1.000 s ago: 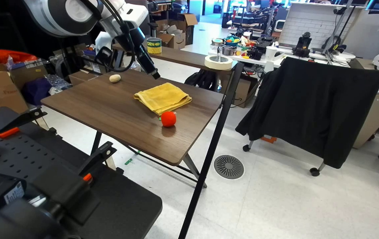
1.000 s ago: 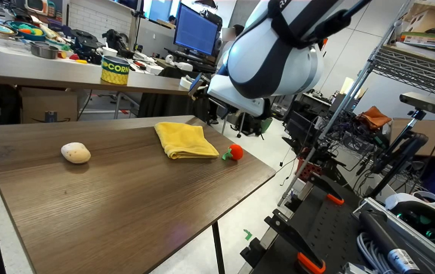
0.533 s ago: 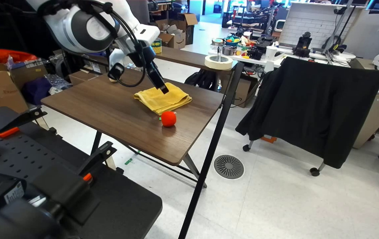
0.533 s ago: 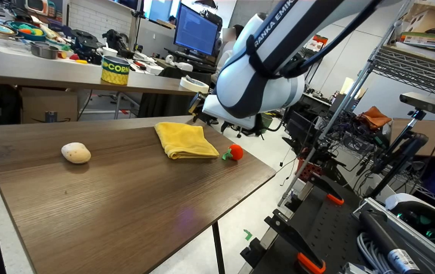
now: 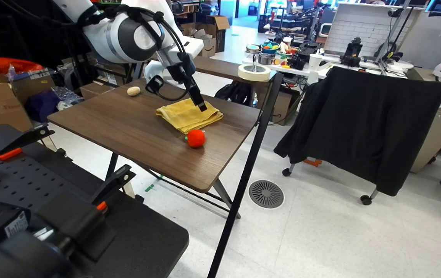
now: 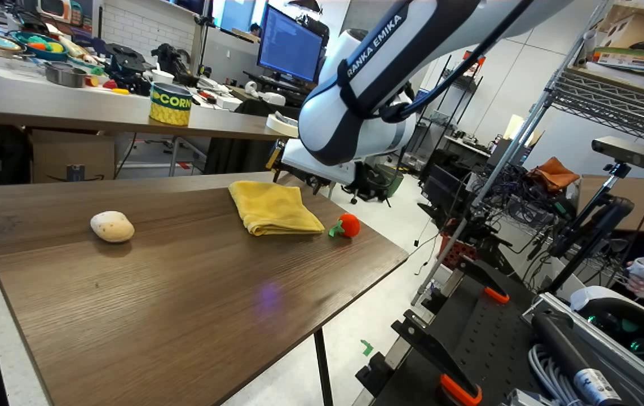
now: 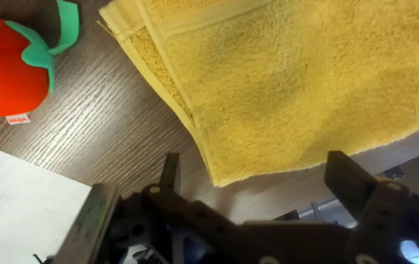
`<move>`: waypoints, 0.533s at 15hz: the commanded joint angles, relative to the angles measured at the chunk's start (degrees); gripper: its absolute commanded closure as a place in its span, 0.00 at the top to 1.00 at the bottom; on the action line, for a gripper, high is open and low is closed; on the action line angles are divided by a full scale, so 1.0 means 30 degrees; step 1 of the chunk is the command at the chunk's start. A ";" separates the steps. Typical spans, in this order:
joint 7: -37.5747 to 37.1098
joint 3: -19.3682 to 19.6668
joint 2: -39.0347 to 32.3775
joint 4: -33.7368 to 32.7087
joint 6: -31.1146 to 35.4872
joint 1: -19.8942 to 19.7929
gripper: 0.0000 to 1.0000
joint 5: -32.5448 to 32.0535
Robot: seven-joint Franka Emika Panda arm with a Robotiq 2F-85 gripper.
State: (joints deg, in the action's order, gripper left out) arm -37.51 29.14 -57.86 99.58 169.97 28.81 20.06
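Looks fuzzy and rough on the yellow folded cloth towel (image 7: 305,91), with a flatter, smoother strip (image 7: 213,19) across it. Looks soft and dull on the round red cloth tomato (image 7: 0,73), and like thin felt on its green leaves (image 7: 36,55). Shows wood lines and a bright shine on the brown wooden table top (image 7: 121,121). Looks dull on the black two-fingered gripper (image 7: 253,161), but smooth, like plastic, on the white rounded robot arm (image 6: 322,113).
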 commanded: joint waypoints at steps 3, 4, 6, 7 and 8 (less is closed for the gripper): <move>0.0269 -0.1176 0.0570 0.0223 0.0179 -0.0982 1.00 -0.1358; 0.2036 -0.3148 0.1292 0.0155 -0.0007 -0.2447 1.00 -0.1782; 0.3215 -0.5111 0.0810 -0.0642 0.0384 -0.3819 1.00 -0.2133; 0.4056 -0.6249 0.0589 -0.1197 0.0157 -0.4670 1.00 -0.2196; 0.4895 -0.7378 0.0277 -0.1977 -0.0210 -0.5504 1.00 -0.2216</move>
State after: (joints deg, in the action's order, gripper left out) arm -29.81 16.39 -56.43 98.23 170.34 20.10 14.98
